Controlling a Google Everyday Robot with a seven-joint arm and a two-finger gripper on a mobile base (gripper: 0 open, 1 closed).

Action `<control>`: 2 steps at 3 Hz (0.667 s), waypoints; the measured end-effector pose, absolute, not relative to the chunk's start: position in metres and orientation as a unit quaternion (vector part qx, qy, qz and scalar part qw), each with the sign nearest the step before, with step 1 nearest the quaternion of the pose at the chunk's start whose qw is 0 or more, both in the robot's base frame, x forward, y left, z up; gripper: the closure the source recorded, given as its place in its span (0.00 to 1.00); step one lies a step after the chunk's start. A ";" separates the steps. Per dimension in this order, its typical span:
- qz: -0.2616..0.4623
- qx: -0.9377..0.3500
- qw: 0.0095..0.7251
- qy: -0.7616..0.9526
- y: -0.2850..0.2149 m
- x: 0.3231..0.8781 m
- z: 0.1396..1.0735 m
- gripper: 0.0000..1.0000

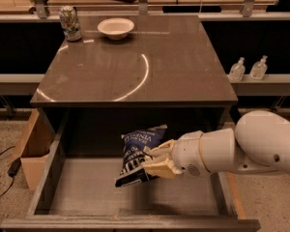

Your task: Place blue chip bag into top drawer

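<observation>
Shiny can [70,23] at back-left corner of desk [183,71], white bowl [115,28] beside it near back edge. Open top drawer [47,175] sticks out under front edge. Dark blue chip bag [137,151] hangs over drawer floor, not down yet. Cream gripper [153,164] on right, fingers pinching bag. Next, I think: lower, let go.

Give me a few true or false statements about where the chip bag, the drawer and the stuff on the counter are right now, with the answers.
1. The gripper holds the blue chip bag over the open top drawer. True.
2. The top drawer is shut. False: it is pulled out.
3. The white bowl stands on the countertop beside the can. True.
4. The blue chip bag lies on the countertop. False: it hangs in the gripper, in front of the countertop and below it.
</observation>
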State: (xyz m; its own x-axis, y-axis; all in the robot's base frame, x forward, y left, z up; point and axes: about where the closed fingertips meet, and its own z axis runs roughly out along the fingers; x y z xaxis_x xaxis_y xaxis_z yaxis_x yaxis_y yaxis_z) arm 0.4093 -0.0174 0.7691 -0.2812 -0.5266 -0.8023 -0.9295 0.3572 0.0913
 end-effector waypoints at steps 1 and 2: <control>0.268 -0.477 0.336 0.767 -0.023 0.407 0.752 0.59; 0.259 -0.465 0.335 0.778 -0.026 0.407 0.741 0.47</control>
